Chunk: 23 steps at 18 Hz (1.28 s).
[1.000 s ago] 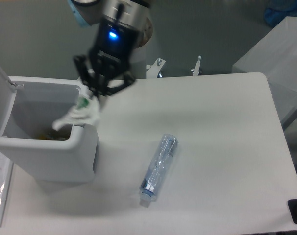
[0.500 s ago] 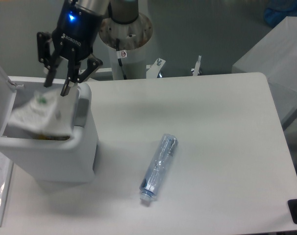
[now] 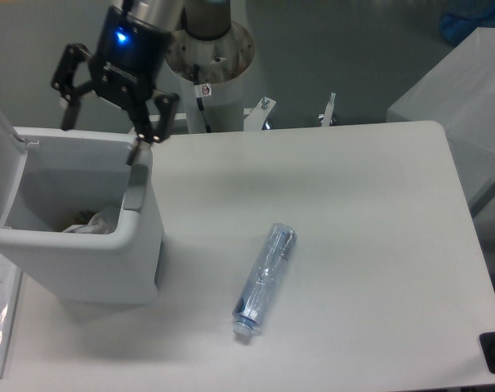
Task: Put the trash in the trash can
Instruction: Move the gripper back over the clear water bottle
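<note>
A crushed clear bottle (image 3: 265,282) with a blue cap lies alone on the white table (image 3: 370,245), likely light, springy and slick; its creased mid-body looks the surest place to pinch. A crumpled pale pouch (image 3: 92,224) rests inside the open, smooth grey-white trash can (image 3: 109,261), its lid raised. Above the bin's rim, the gripper (image 3: 102,110) hangs spread wide, holding nothing.

clear plastic bottle (image 3: 265,280) (crinkled), matt table (image 3: 354,212)

Gripper (image 3: 100,122) points down — fingers (image 3: 141,137) spread wide, nothing held — blue light lit.
</note>
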### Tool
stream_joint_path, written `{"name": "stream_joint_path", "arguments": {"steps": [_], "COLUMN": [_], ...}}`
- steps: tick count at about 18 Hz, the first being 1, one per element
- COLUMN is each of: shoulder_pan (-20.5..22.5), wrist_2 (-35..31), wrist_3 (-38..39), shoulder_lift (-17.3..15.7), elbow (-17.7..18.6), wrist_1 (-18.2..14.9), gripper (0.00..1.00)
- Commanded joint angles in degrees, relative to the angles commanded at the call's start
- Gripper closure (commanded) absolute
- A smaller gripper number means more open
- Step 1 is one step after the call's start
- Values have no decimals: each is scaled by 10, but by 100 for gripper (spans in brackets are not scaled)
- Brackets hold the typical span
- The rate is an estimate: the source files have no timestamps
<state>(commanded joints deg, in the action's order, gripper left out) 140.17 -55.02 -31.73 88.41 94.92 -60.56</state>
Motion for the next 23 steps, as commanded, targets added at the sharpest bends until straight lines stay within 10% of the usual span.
{"name": "stream_joint_path", "arguments": {"steps": [6, 15, 23], "shoulder_pan": [92, 27, -8], "wrist_2": [-12, -180, -243], "wrist_3": [-5, -8, -46], "shoulder_lift": [107, 316, 357], "elbow": [-38, -145, -151], "wrist_1": [4, -4, -110], "gripper": [0, 0, 0]}}
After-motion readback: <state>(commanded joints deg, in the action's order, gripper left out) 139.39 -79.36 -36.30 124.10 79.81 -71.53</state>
